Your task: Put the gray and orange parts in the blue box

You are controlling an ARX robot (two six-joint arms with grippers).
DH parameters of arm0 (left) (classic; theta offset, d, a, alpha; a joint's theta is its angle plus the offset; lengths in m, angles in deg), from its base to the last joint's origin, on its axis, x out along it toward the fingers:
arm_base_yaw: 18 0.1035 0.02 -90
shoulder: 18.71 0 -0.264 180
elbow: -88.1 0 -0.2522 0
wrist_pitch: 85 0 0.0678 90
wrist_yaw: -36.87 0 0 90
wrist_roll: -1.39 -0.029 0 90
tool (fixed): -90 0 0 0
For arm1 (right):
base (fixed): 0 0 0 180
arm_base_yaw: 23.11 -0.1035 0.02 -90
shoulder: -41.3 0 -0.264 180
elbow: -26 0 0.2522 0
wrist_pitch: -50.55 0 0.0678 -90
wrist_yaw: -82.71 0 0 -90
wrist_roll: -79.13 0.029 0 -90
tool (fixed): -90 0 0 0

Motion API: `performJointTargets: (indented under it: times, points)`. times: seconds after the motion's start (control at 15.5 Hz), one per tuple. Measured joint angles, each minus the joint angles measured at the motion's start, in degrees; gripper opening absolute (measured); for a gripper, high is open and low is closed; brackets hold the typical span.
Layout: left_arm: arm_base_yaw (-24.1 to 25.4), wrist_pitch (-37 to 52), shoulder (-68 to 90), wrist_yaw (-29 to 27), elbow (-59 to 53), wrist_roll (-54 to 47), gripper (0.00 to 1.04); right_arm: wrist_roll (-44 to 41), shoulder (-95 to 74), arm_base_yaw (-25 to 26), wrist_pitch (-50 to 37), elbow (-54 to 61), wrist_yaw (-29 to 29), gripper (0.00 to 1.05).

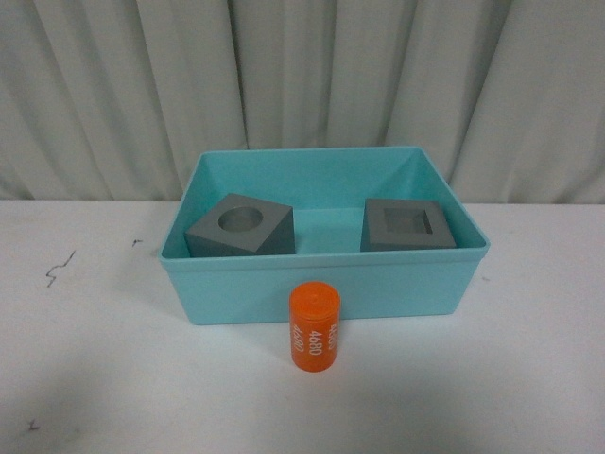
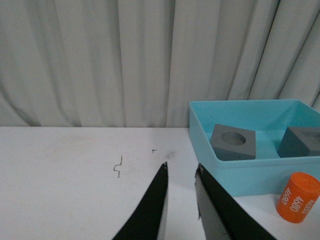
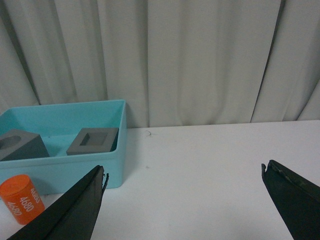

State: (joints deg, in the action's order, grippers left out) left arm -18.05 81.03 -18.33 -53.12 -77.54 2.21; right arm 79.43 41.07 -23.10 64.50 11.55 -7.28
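The blue box [image 1: 321,288] stands on the white table in the middle of the front view. Inside it lie two gray cubes: one with a round recess [image 1: 241,227] on the left, one with a square recess [image 1: 406,225] on the right. The orange cylinder [image 1: 314,327], printed "4680", stands upright on the table just outside the box's near wall. Neither arm shows in the front view. My left gripper [image 2: 181,167] is slightly open and holds nothing, hovering over bare table left of the box [image 2: 220,175]. My right gripper [image 3: 183,170] is open and empty, right of the box [image 3: 75,167].
A pleated white curtain [image 1: 302,76] hangs behind the table. Small dark marks [image 1: 59,270] spot the tabletop left of the box.
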Motion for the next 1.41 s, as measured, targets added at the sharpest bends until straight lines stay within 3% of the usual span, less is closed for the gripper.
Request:
performJointTargets:
  times: [0.13,0.51,0.64,0.71,0.9,1.03,1.41]
  points:
    - [0.0,0.0,0.0,0.0,0.0,0.0,0.46,0.0,0.0,0.0,0.0,0.0,0.0,0.98]
    - [0.0,0.0,0.0,0.0,0.0,0.0,1.00,0.0,0.0,0.0,0.0,0.0,0.0,0.98]
    - [0.0,0.0,0.0,0.0,0.0,0.0,0.98,2.0,-4.2,-2.4,7.1,-2.6,3.7,0.98]
    - [0.0,0.0,0.0,0.0,0.0,0.0,0.98,3.6,-10.1,-4.8,5.5,-4.8,4.8,0.98]
    - [0.0,0.0,0.0,0.0,0.0,0.0,0.98,7.2,-31.2,-11.8,-12.8,-15.3,7.3,0.98]
    - [0.0,0.0,0.0,0.0,0.0,0.0,0.98,10.3,-49.7,-14.7,-19.3,-21.5,6.4,0.98]
    - [0.0,0.0,0.0,0.0,0.0,0.0,0.98,19.3,-88.3,-21.3,-9.5,-49.5,-0.9,0.98]
